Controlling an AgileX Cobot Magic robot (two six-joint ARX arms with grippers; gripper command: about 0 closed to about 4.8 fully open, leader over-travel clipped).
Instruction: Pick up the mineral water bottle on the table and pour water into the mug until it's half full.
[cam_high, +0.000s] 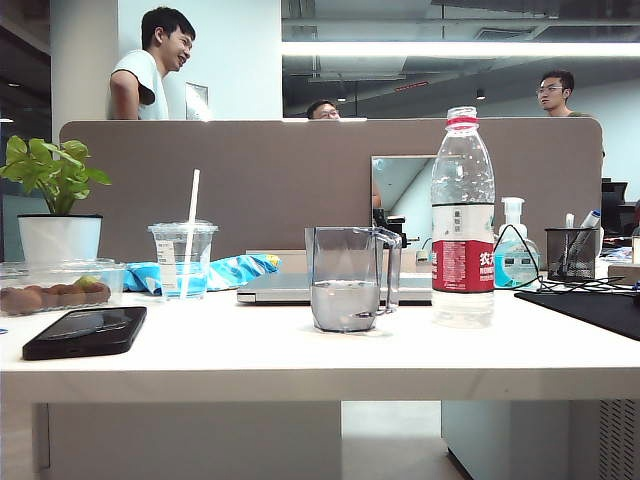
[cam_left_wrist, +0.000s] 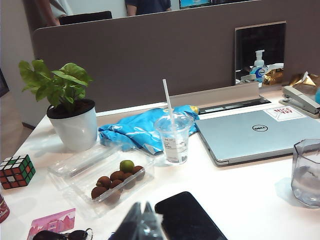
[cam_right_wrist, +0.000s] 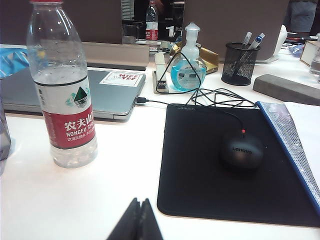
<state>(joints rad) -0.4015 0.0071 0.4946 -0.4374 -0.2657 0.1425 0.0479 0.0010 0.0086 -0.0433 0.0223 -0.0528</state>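
A brown-grey partition spans the frame's middle; above it, a white wall at upper left and a bright ceiling light strip at upper right.

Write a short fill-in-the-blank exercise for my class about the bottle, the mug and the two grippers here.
1. The mineral water bottle stands ___ on the table.
2. The mug holds a little ___.
3. The right gripper has its jaws ___.
4. The left gripper holds ___.

Missing words: upright; water; shut; nothing
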